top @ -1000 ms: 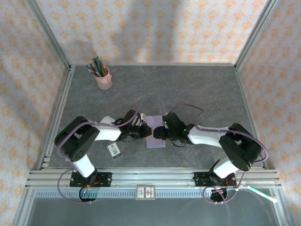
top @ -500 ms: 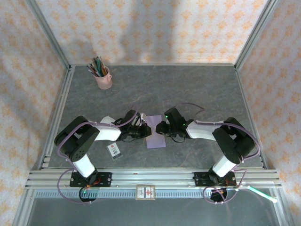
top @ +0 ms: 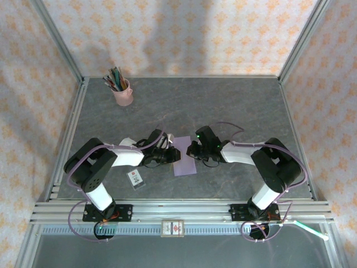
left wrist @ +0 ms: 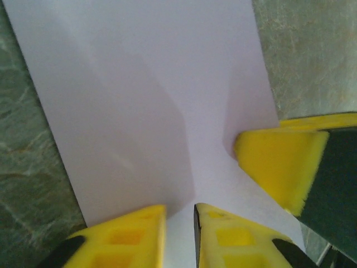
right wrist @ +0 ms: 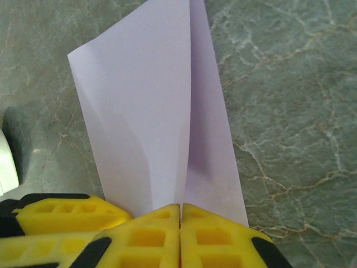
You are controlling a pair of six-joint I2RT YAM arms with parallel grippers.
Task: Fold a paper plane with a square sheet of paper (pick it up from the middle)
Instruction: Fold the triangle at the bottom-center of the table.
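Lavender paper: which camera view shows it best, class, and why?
The right wrist view: the lavender paper shows most of its outline, with a raised flap and centre fold. The left wrist view crops its edges; the top external view shows it small and far off.

Left arm (top: pixel 120 157) and right arm (top: pixel 245 155) reaching inward, left pincer (left wrist: pixel 179 211) a narrow slit apart, right pincer (right wrist: pixel 180 209) pressed together

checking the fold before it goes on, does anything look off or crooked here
The lavender sheet is folded unevenly: its upper flap stands off the lower layer and leaves a strip uncovered along one side, though it may just be mid-fold. A small white card lies tilted, apart to its left.
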